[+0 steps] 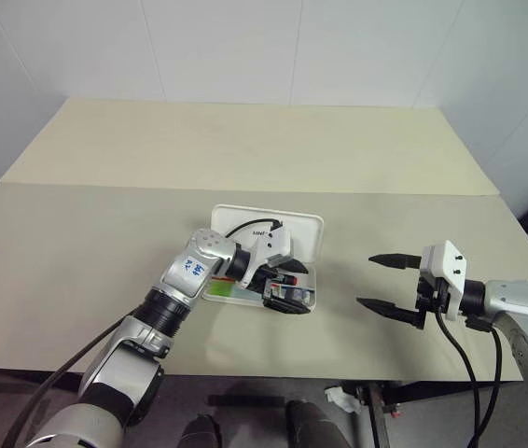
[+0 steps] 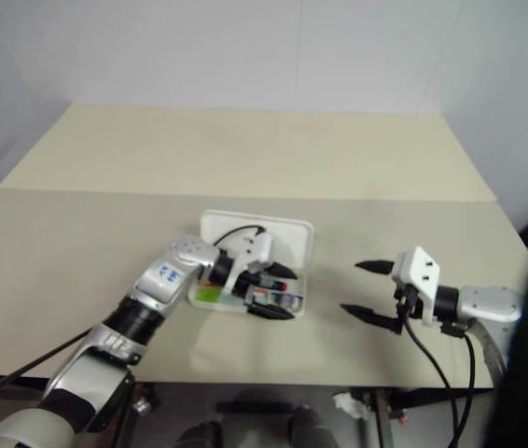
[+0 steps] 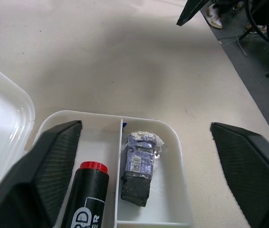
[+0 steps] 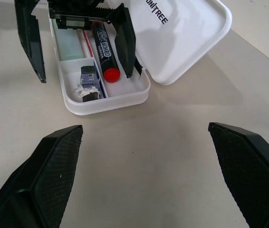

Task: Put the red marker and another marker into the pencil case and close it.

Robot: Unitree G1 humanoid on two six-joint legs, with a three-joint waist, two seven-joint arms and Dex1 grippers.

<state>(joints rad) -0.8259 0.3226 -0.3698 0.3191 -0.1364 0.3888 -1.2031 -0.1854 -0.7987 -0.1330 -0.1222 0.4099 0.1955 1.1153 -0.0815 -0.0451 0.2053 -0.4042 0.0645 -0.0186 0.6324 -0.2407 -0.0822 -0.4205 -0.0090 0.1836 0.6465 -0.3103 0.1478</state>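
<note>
The white pencil case (image 4: 107, 102) lies open on the table, its lid (image 4: 182, 42) flat behind the tray. The red marker (image 4: 104, 47), a black lettered barrel with a red cap, lies in the tray's long compartment. Beside it rests a flat, pale block with a lime-green end (image 4: 68, 42). My left gripper (image 1: 292, 287) hangs open just over the tray. Its fingers (image 3: 53, 161) straddle the red marker (image 3: 88, 199) without pinching it. My right gripper (image 1: 367, 280) stands open and empty over bare table, a little to the right of the case.
A small blue-and-black block (image 3: 139, 166) with a crumpled white wrap sits in the tray's short end compartment. The beige table (image 1: 87, 252) stretches wide to the left and back. Its front edge runs close below both arms.
</note>
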